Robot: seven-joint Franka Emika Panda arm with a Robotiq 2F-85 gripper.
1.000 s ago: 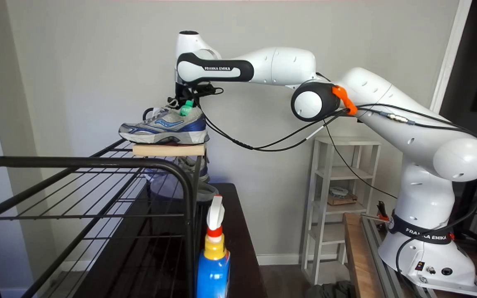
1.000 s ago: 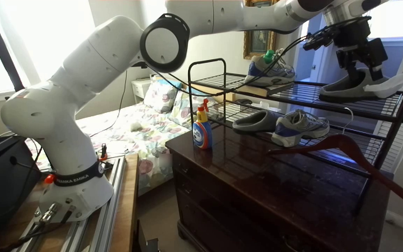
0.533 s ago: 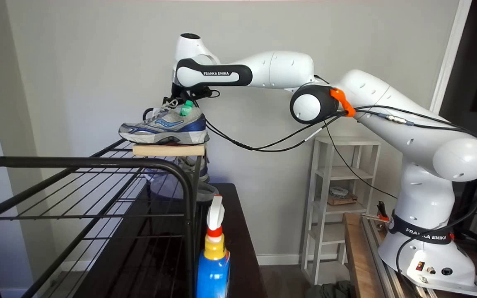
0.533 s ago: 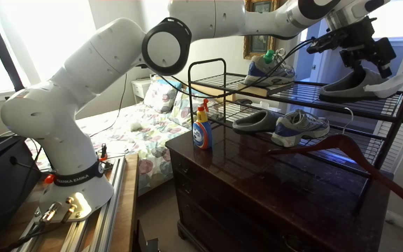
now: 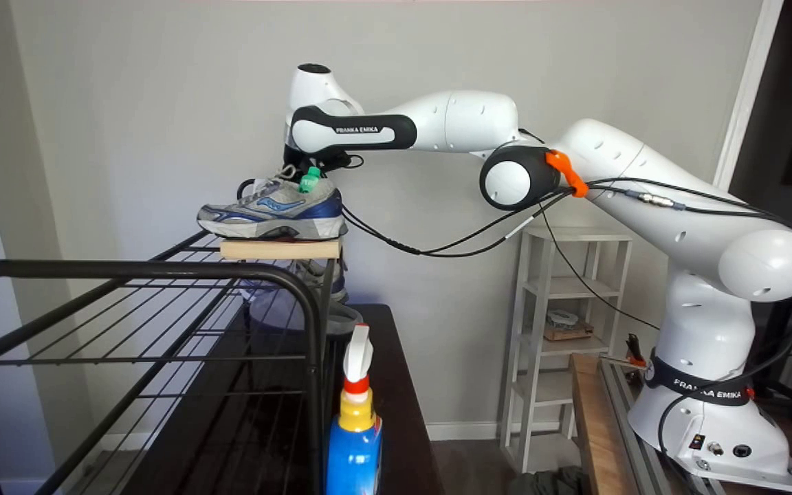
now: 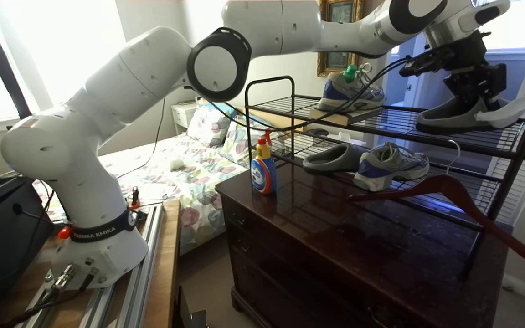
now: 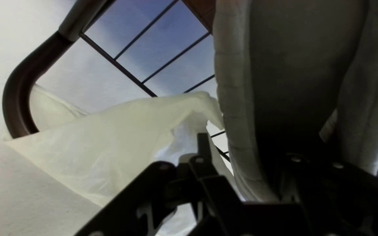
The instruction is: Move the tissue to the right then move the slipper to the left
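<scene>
Ideally my tool (image 6: 480,101), astride one side of the slipper (image 6: 447,116), clamped or not I can't tell, leaves the tissue (image 7: 120,137) alongside unpinched.

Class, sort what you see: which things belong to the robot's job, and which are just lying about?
Part of the job:
white tissue
upper grey slipper

Just lying about:
lower grey slipper
upper sneaker
lower sneaker
blue spray bottle
coat hanger

On the upper shelf of the dark metal wire rack (image 6: 445,141), free passage exists between the grey-blue laced sneaker (image 6: 337,89) and the rounded grey slipper (image 6: 449,115); at the rack's right end, the thin white tissue (image 6: 523,107) obstructs.
</scene>
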